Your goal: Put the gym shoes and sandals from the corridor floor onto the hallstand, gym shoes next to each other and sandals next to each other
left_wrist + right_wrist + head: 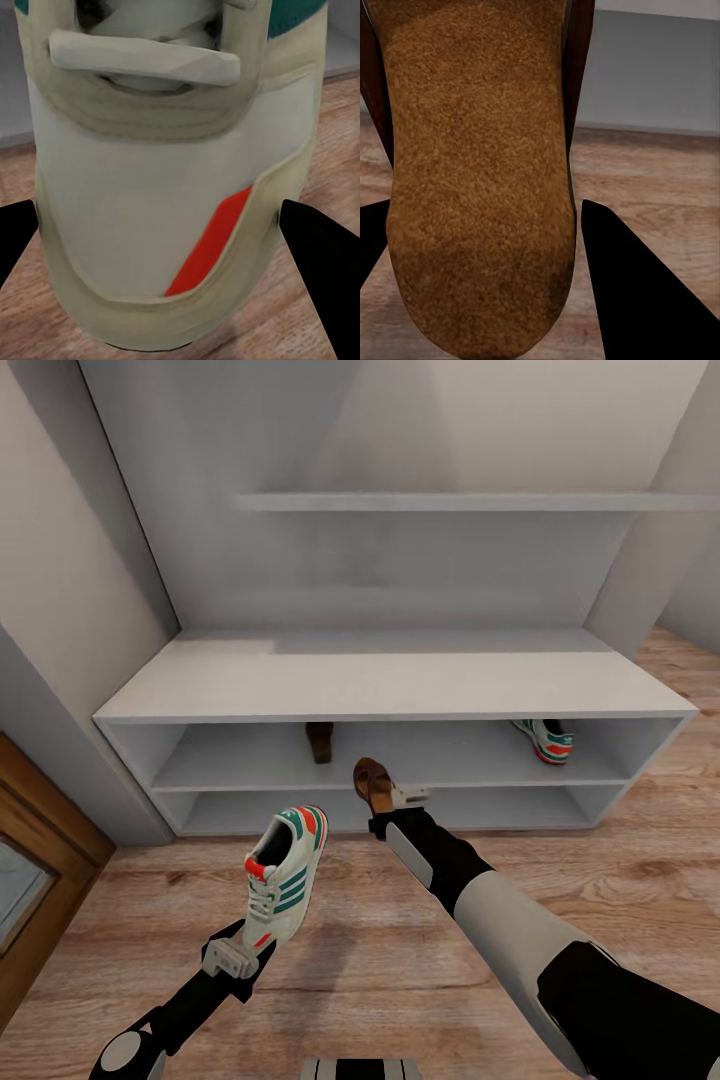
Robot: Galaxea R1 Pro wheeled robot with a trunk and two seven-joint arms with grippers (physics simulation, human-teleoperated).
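A gym shoe [283, 870] is gripped at its toe by the left gripper [240, 958], held above the corridor floor [380, 970]. A sandal [374, 784] is clamped by the right gripper [385, 810], its front hidden. On the hallstand [400, 685] upper shelf, a second sandal [320, 741] at 12 o'clock and another gym shoe [545, 739] at 2 o'clock are partly cut off by the top.

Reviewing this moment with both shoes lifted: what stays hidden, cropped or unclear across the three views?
- Head view: the sandal on the upper shelf is in shadow under the hallstand's top; its strap is unreadable.
- Head view: the shelved gym shoe is partly hidden by that top.
- Left wrist view: the held gym shoe is cropped.
- Right wrist view: the held sandal covers the fingers' contact.
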